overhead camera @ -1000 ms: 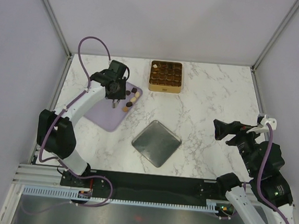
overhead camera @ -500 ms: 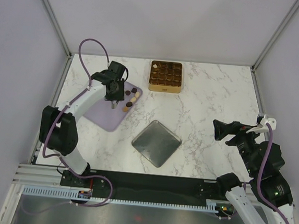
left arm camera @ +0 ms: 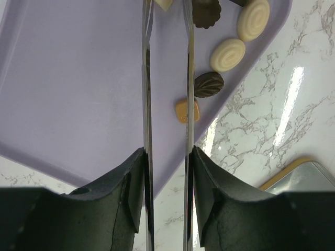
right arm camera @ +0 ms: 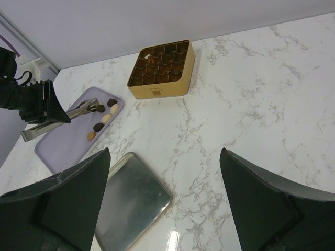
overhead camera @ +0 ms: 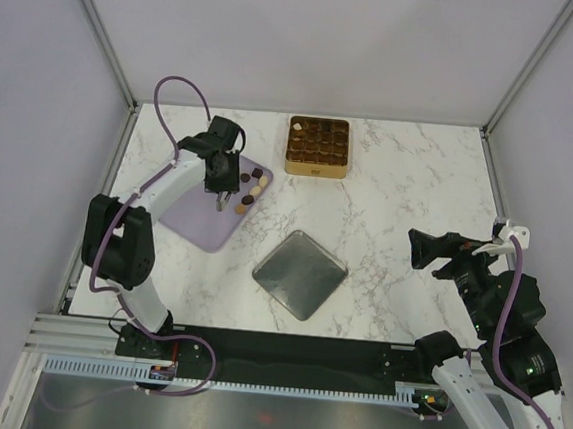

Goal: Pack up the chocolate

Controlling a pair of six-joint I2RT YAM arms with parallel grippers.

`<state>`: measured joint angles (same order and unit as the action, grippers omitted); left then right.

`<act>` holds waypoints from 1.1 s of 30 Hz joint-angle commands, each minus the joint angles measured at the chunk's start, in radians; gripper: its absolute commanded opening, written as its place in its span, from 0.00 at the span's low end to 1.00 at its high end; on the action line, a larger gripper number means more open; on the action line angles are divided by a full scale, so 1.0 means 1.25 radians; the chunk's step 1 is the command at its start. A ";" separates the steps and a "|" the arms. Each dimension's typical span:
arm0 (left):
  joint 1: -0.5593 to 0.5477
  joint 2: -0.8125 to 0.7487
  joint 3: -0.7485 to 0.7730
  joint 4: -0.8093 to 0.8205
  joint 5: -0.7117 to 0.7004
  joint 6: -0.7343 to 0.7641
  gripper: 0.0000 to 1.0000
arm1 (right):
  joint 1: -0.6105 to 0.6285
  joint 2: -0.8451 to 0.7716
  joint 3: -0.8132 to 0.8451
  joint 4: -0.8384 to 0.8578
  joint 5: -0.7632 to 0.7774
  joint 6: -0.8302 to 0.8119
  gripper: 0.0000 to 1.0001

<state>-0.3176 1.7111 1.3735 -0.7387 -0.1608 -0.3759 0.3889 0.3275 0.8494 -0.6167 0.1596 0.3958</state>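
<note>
Several chocolate pieces (overhead camera: 251,187) lie along the right edge of a lilac board (overhead camera: 197,222). Close up I see two cream spirals (left arm camera: 227,55), a dark leaf (left arm camera: 209,84) and a small tan square (left arm camera: 187,111). My left gripper (overhead camera: 218,183) (left arm camera: 166,157) is shut on thin metal tweezers (left arm camera: 147,78). The blades stand slightly apart, and their tips reach a pale piece (left arm camera: 163,4) at the frame's top edge. The gold grid tin (overhead camera: 318,146) stands behind, with a few pieces in its compartments. My right gripper (overhead camera: 420,249) (right arm camera: 165,157) hangs open and empty at the right.
A square silver lid (overhead camera: 299,274) lies flat on the marble table (overhead camera: 420,176), between the two arms. Walls and frame posts close in the table at the back and both sides.
The left arm's elbow has swung slightly to the right. The tweezers have shifted slightly toward the chocolates and their blades have narrowed a little. The right arm has not moved.
</note>
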 commanded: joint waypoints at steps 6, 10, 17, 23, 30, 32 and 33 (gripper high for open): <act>0.006 0.033 0.044 0.029 0.021 0.012 0.42 | 0.003 -0.012 0.010 0.007 0.013 -0.005 0.94; 0.006 0.026 0.040 0.022 0.019 0.012 0.39 | 0.003 -0.013 0.013 0.006 0.015 -0.004 0.94; 0.006 -0.030 0.060 -0.009 0.019 0.009 0.34 | 0.003 -0.010 0.013 0.007 0.005 0.004 0.94; -0.021 -0.072 0.121 -0.021 0.048 0.003 0.33 | 0.003 -0.001 0.016 0.012 -0.001 0.004 0.94; -0.093 -0.025 0.248 -0.020 0.062 0.023 0.33 | 0.003 0.017 0.024 0.023 -0.004 0.009 0.94; -0.118 0.013 0.302 -0.020 0.070 0.032 0.33 | 0.004 0.019 0.026 0.025 -0.004 0.007 0.94; -0.126 0.026 0.320 -0.020 0.073 0.039 0.33 | 0.003 0.021 0.026 0.025 -0.003 0.007 0.94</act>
<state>-0.4458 1.6974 1.6905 -0.7834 -0.0975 -0.3710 0.3889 0.3374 0.8497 -0.6136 0.1585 0.3973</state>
